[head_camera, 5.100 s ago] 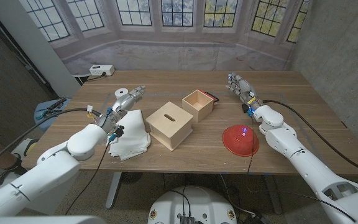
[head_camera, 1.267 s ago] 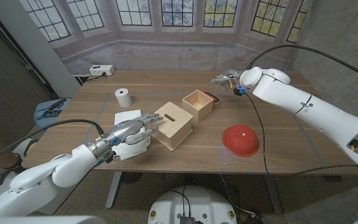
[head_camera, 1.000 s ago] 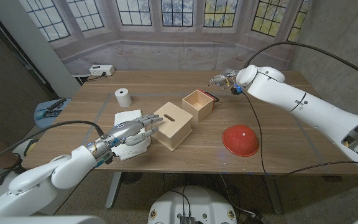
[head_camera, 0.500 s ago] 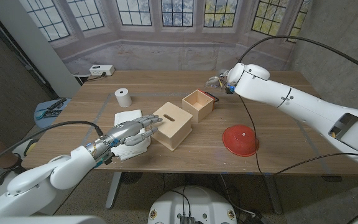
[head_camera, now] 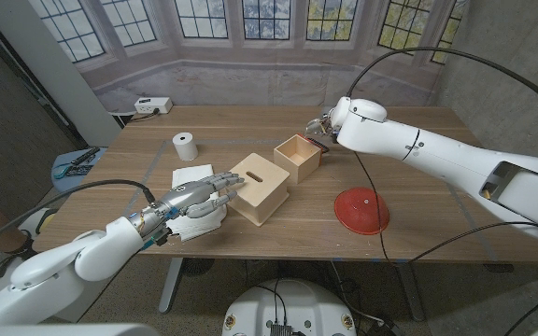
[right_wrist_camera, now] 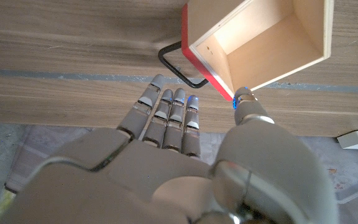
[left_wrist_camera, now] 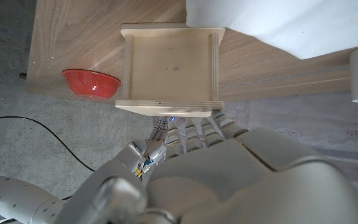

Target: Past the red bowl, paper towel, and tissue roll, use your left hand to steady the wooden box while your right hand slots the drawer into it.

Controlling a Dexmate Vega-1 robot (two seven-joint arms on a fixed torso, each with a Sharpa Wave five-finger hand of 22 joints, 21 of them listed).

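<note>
1. Wooden table [head_camera: 250, 233]: my work surface, spanning the head view.

2. My right arm [head_camera: 437, 159]: it reaches in from 4 o'clock across to the table's centre-back. My right hand [head_camera: 320, 124] sits at the drawer's 2 o'clock corner. In the right wrist view the hand [right_wrist_camera: 179, 155] has its fingers [right_wrist_camera: 166, 115] straight and side by side, thumb set off from them and its tip just at the drawer's red front; nothing is in its grasp.

3. My left arm [head_camera: 92, 252]: it enters from 8 o'clock. My left hand [head_camera: 194, 196] is stretched out over the paper towel, fingertips [head_camera: 234, 186] at the wooden box's 9 o'clock face. I cannot tell whether they touch it. Fingers slightly spread, holding nothing.

4. Wooden box [head_camera: 258, 187]: centre of the table, slot in its top. In the left wrist view its open side [left_wrist_camera: 169, 68] faces my camera.

5. Drawer [head_camera: 298, 157]: at 1 o'clock of the box, just beside it, open side up, not slotted in. Red front with black loop handle [right_wrist_camera: 179, 68] seen in the right wrist view.

6. Red bowl [head_camera: 361, 210]: upside down, at 3 o'clock of the box, well apart.

7. Paper towel [head_camera: 199, 219]: white, folded, at 9 o'clock of the box, under my left hand.

8. Tissue roll [head_camera: 185, 147]: upright, at 10 o'clock of the box.
</note>
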